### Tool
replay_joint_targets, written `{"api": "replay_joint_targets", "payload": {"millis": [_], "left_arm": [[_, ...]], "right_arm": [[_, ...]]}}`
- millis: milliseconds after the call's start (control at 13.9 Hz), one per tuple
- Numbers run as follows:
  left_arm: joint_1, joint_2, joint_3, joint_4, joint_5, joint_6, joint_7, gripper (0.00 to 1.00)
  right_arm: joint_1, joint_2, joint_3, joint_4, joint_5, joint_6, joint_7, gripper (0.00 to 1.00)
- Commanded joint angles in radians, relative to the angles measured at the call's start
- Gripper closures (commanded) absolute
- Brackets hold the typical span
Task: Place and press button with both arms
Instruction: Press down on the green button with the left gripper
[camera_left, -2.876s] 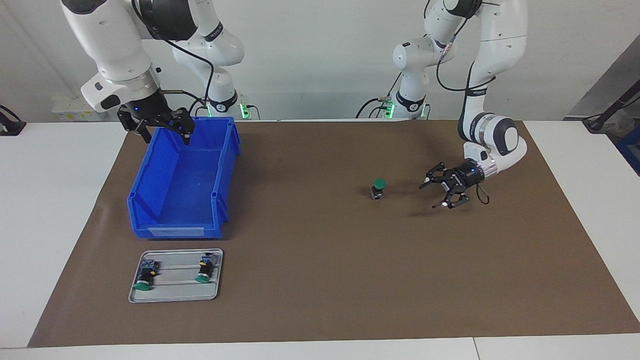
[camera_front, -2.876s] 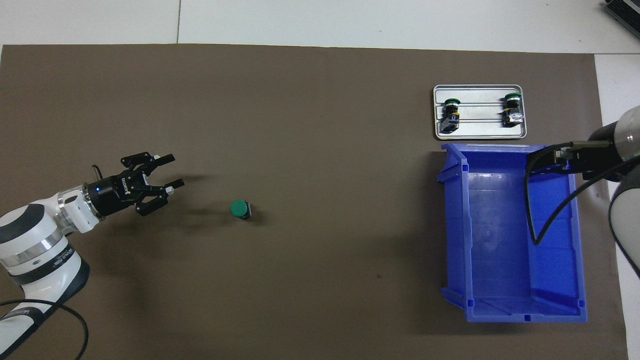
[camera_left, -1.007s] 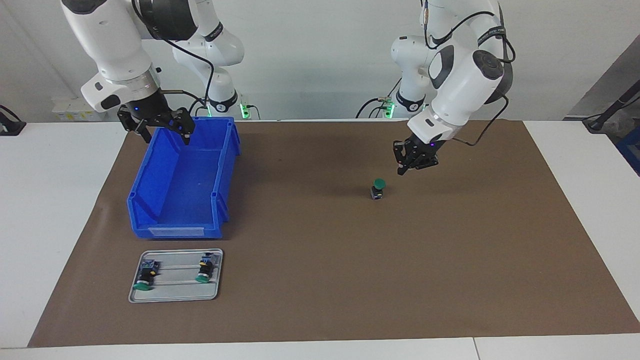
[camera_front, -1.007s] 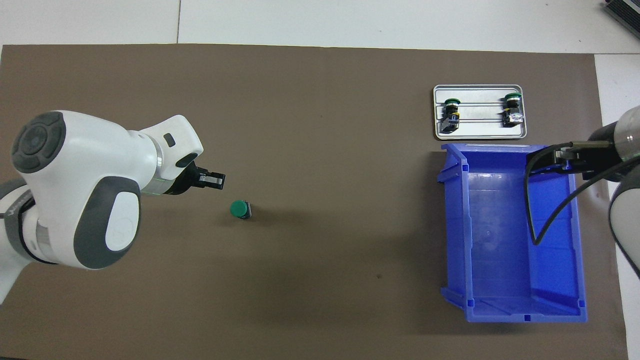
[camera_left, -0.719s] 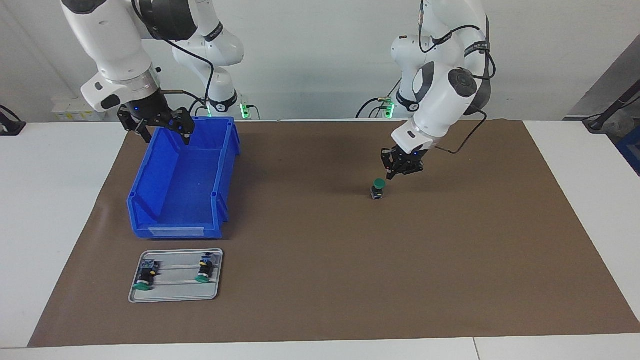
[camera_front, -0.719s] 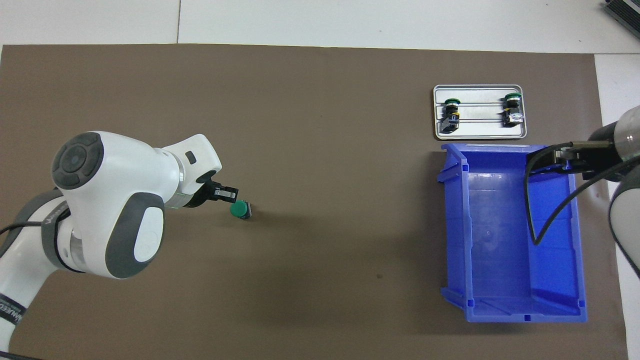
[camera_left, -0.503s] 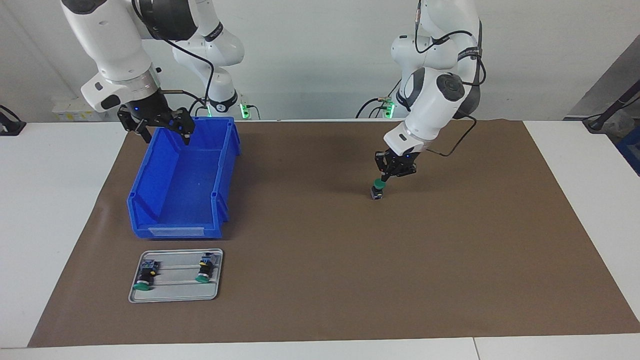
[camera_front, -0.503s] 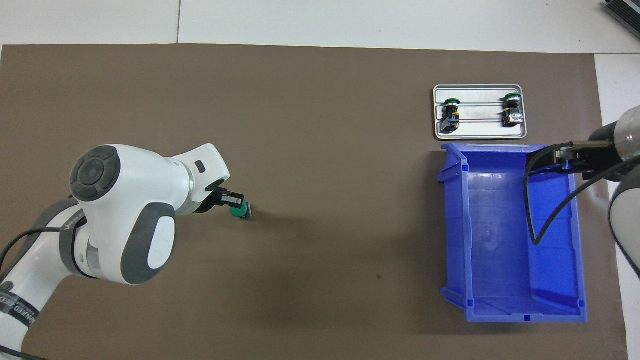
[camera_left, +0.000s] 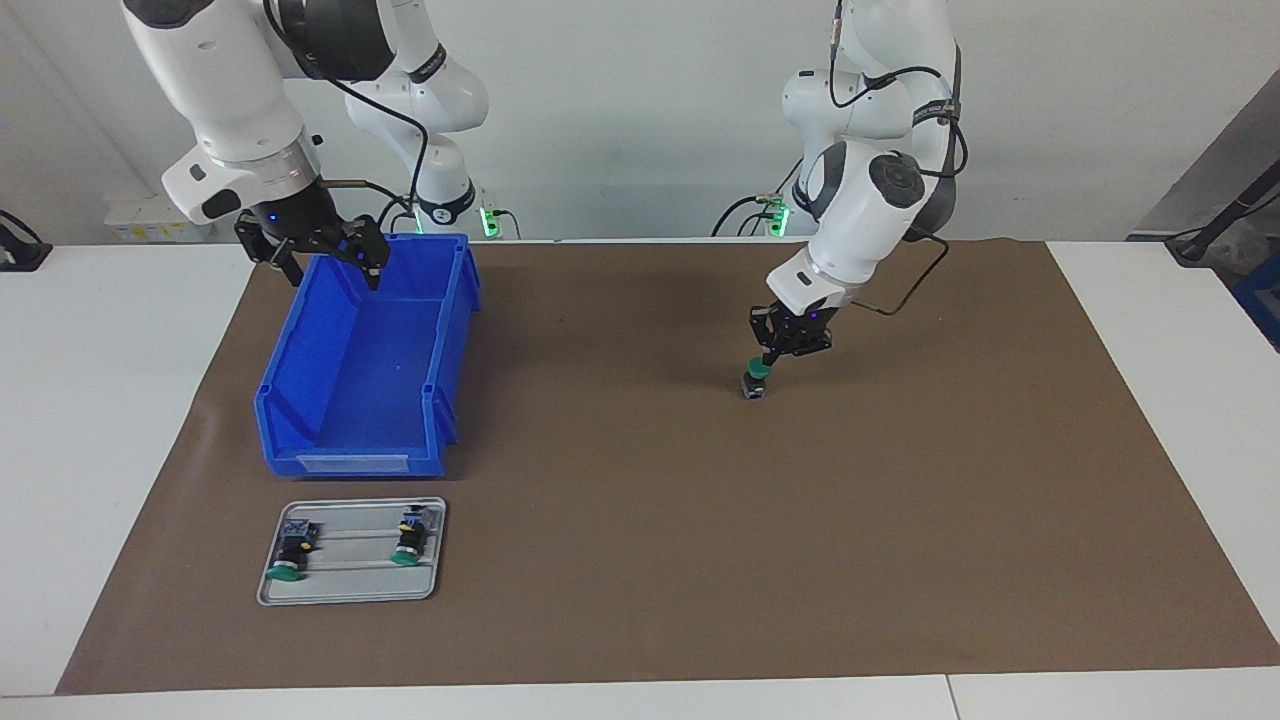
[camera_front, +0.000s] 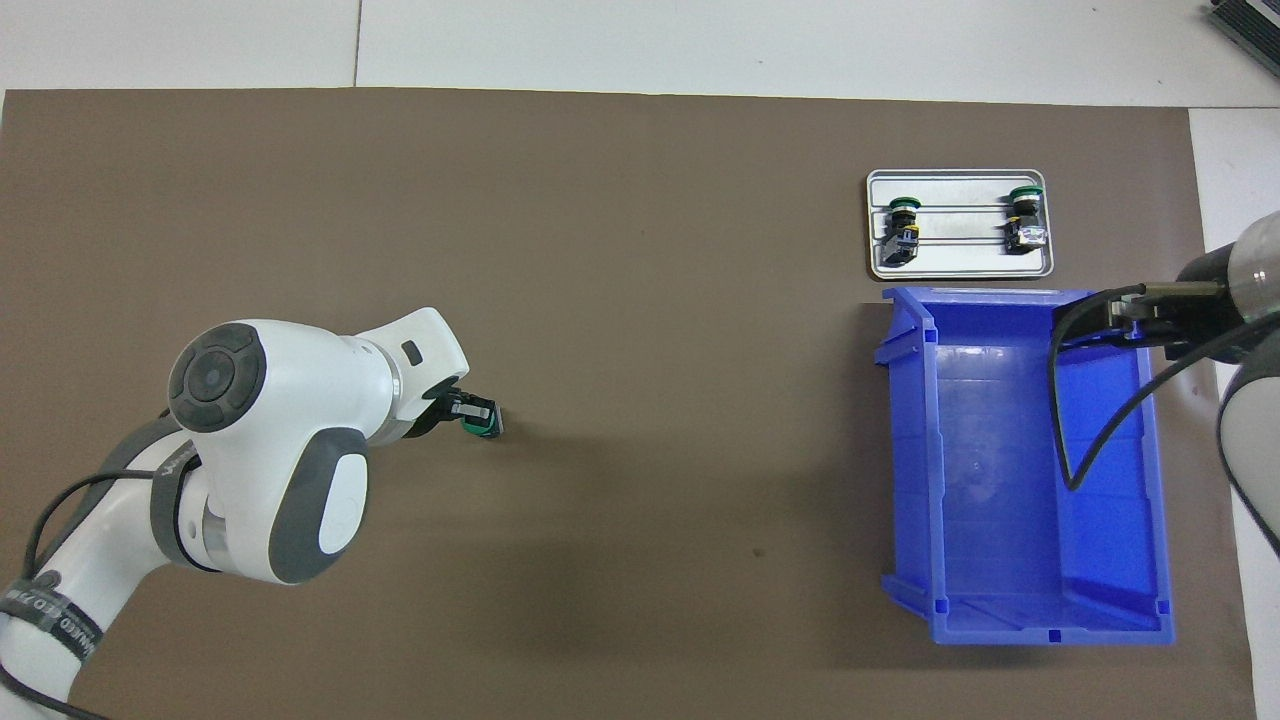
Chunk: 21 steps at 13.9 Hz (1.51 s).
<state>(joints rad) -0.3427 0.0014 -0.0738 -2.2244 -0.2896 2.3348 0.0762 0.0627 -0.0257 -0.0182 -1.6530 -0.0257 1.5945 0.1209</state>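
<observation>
The left gripper (camera_left: 770, 361), fingertips closed together and holding nothing, bears down on the round green cap of the small black-bodied push-button (camera_left: 755, 381). The button stands upright on the brown table mat (camera_left: 640, 560), toward the left arm's end. It appears light, rigid and easily tipped; contact belongs at the cap centre, and any grasp on the cylindrical body. The right gripper (camera_left: 322, 257) waits with fingers spread, empty, over the blue plastic bin (camera_left: 365, 400).

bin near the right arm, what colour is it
Blue, all over. The bin shows best in the overhead view, where most of its inside is visible.
</observation>
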Motion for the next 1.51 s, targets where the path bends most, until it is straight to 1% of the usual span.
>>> {"api": "replay_joint_targets", "payload": {"millis": [0,72,431,791,935,1078,1150,1222,1438], "left_arm": [[-0.028,-0.015,0.014,-0.055,0.021,0.060,-0.016,1.00],[-0.038,-0.009,0.014,-0.066,0.021,0.079,-0.015,1.00],[-0.038,-0.009,0.014,-0.083,0.021,0.089,-0.015,1.00],[-0.038,0.005,0.014,-0.126,0.021,0.166,-0.006,1.00],[-0.038,0.006,0.014,-0.127,0.021,0.166,-0.006,1.00],[-0.036,0.018,0.015,-0.094,0.020,0.149,-0.010,1.00],[-0.029,0.020,0.015,-0.066,0.021,0.121,-0.010,1.00],[-0.022,0.020,0.017,-0.025,0.020,0.065,-0.010,1.00],[0.017,0.020,0.023,0.125,0.021,-0.151,-0.010,1.00]], "right_arm": [[0.000,0.003,0.000,0.005,0.013,-0.010,0.011,0.00],[0.000,0.003,0.000,0.005,0.013,-0.010,0.011,0.00],[0.000,0.003,0.000,0.005,0.013,-0.010,0.011,0.00],[0.000,0.003,0.000,0.005,0.013,-0.010,0.011,0.00],[0.000,0.003,0.000,0.005,0.013,-0.010,0.011,0.00],[0.000,0.003,0.000,0.005,0.013,-0.010,0.011,0.00],[0.000,0.003,0.000,0.005,0.013,-0.010,0.011,0.00],[0.000,0.003,0.000,0.005,0.013,-0.008,0.011,0.00],[0.006,0.003,0.001,0.007,0.012,-0.004,0.008,0.00]]}}
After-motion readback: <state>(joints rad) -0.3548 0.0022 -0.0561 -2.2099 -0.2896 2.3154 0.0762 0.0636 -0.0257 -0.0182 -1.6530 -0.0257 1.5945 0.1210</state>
